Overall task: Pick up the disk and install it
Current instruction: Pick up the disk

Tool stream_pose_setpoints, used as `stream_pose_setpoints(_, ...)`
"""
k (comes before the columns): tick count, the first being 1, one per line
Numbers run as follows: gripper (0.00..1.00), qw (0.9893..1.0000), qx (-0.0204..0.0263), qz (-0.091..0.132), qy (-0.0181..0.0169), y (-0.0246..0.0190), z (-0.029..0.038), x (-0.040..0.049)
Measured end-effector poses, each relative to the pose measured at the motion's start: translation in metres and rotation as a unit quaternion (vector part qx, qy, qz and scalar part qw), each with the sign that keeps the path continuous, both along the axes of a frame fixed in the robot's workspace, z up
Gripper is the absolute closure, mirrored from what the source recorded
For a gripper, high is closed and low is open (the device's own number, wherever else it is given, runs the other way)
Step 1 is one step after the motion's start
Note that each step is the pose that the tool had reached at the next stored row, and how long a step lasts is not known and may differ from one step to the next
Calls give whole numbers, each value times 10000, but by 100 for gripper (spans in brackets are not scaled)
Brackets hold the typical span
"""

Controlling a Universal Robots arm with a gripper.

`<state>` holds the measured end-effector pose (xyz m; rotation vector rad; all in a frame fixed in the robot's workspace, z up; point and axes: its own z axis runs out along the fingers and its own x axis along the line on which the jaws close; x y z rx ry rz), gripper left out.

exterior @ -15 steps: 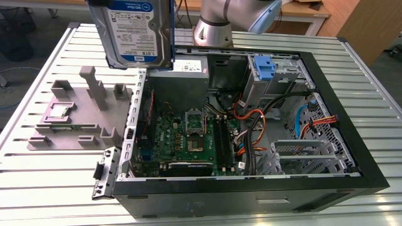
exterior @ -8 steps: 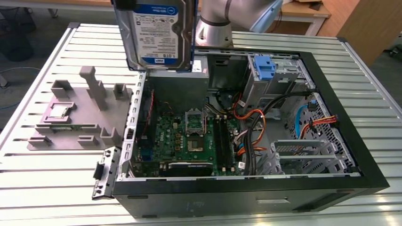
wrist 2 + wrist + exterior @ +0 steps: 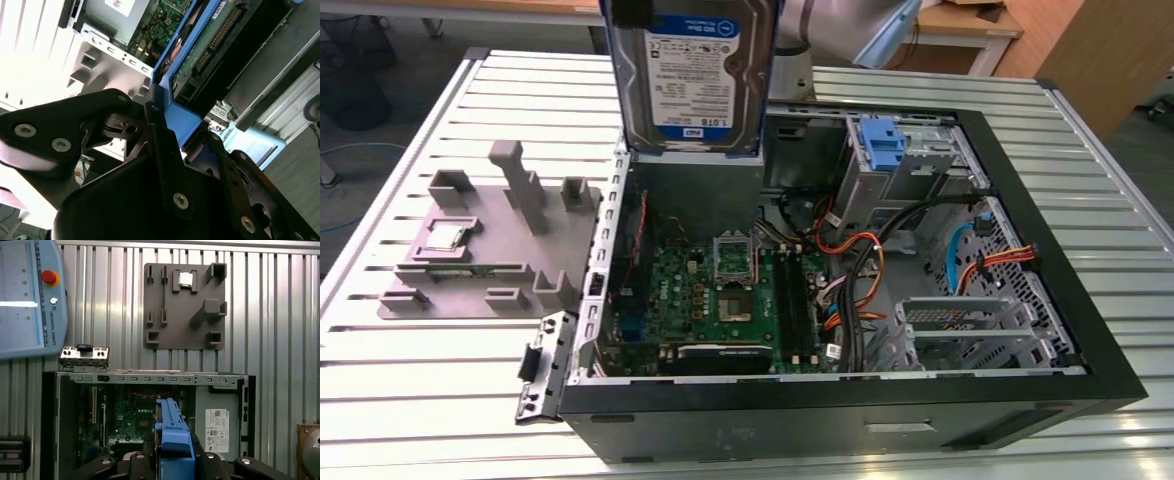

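In the exterior view the disk hangs upright in the air with its white-and-blue label facing the camera. It is over the far side of the open computer case, which lies on the slatted metal table. The disk sits in none of the case's bays. The motherboard lies exposed below it. A drive cage with a blue latch stands toward the exterior view's right. On the exterior view's left, apart from the case, a grey fixture plate carries a small square chip.

In the second wrist view my black fingers are closed on the disk's blue side rail — one on either side, pressed against the plastic. The disk's green circuit board runs away from them.

In the first wrist view I look down the disk's edge. The blue rail sits between my fingers, above the case interior. Beyond the case lie the fixture plate and a teach pendant — only the plate on the table.
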<state>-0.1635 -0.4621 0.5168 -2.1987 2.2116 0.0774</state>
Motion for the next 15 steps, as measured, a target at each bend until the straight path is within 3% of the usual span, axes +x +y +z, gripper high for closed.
stream_pose_setpoints(7, 63, 10000, 0, 0, 0, -134, -45, 58)
stream_pose_setpoints(15, 63, 10000, -1, 0, 0, -146, -100, 376)
